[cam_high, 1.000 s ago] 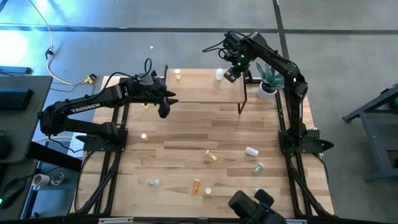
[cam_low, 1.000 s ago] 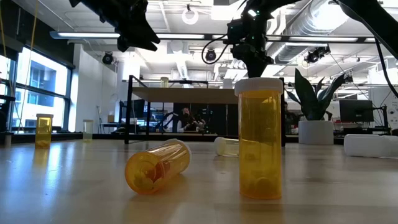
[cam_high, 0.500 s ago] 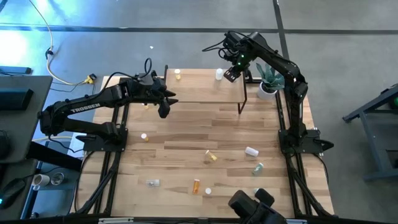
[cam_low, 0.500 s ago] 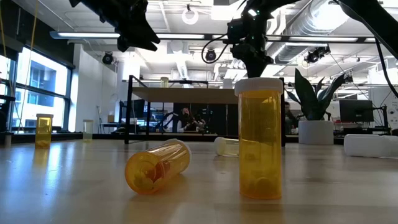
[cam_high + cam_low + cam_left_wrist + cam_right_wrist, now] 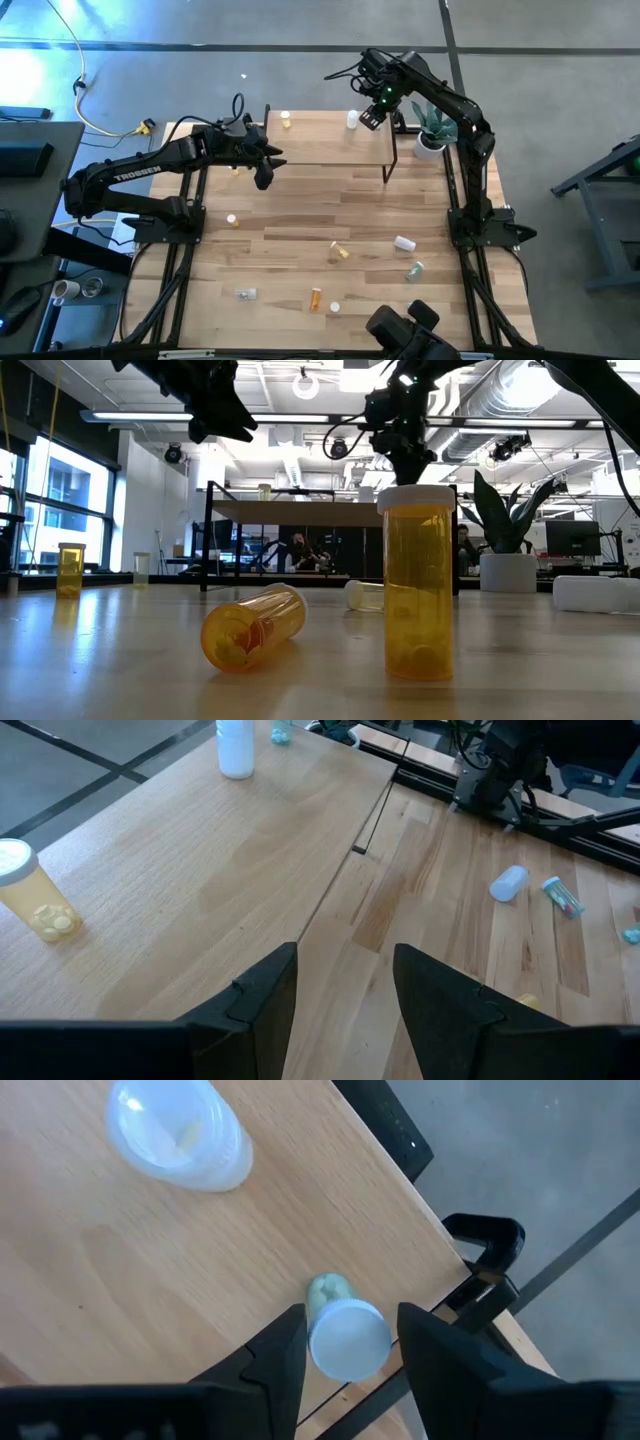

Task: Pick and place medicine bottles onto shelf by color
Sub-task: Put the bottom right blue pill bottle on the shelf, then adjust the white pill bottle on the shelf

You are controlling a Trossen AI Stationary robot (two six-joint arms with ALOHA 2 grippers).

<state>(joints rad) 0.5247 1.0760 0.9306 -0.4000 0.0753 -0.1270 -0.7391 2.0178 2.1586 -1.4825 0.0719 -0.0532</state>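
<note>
Obs., clear greenish bottle (image 5: 347,1342): capped, upright on the shelf (image 5: 325,140), close to the board's 3 o'clock end and near its edge. A white bottle (image 5: 180,1135) stands near it on the same end. A yellow bottle (image 5: 286,119) stands well apart from both, toward the 9 o'clock end. Reading: colours are kept to separate stretches of the board, pale ones at 3 o'clock and yellow at 9 o'clock.

Right gripper (image 5: 370,117): hangs over the shelf's 3 o'clock end. The jaws stand one on each side of the greenish bottle's cap. A thin gap shows on both sides, so I take them as parted and not gripping. The bottle appears to rest on the board by its own weight. Judgement: placement step is at release.

Left gripper (image 5: 345,985): hovers by the shelf's 9 o'clock end, over its near edge. Jaws are open with nothing between them, only bare wood below. It appears to be waiting clear of the working arm.

Remaining: loose bottles (image 5: 404,243) are scattered on the table (image 5: 300,215) from 4 to 8 o'clock, some lying, some upright. Task is early, since most still need sorting.

Risk: the greenish bottle is near the edge, and a finger brushing the cap on withdrawal could tip it off
</note>
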